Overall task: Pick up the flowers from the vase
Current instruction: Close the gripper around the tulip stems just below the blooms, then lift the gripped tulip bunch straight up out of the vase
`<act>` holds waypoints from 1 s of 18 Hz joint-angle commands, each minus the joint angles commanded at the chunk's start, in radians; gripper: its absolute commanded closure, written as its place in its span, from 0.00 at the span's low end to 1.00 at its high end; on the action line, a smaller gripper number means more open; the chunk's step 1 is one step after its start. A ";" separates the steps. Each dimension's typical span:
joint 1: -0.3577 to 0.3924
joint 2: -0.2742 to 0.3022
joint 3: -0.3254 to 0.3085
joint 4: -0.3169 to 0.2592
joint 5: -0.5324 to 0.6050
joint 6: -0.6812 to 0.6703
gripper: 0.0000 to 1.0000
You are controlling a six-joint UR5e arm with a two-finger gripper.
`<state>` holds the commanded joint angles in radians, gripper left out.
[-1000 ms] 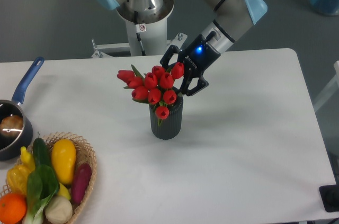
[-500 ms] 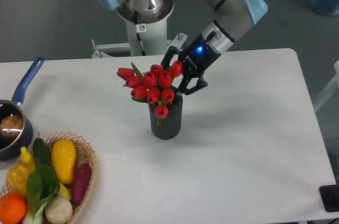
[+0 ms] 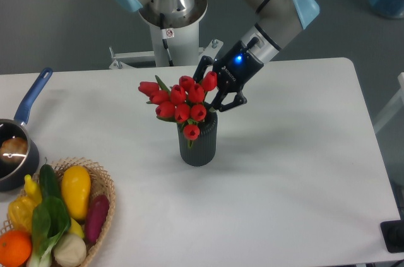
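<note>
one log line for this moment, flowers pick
phase: grasp/lift start | gripper: at the flowers, closure unclear | flowers: stems in vase | vase: upright on table

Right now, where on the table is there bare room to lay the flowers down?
Bare tabletop lies right of the vase to the table's right edge, and in front of it. The left is crowded: saucepan and basket.

One fixed camera watches me from across the desk [image 3: 303,172], set high and tilted down toward my base [image 3: 169,11]. It stands at middle range: the desk nearly fills the frame, its left end cut off, with grey floor beyond the far edge.
</note>
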<state>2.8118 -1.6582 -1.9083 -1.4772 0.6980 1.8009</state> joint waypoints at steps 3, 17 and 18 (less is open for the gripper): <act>0.002 0.003 0.000 0.000 0.000 0.000 0.56; -0.002 0.011 0.000 -0.003 -0.002 -0.018 0.69; 0.000 0.011 0.002 -0.003 -0.002 -0.018 0.69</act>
<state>2.8118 -1.6475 -1.9068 -1.4803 0.6964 1.7825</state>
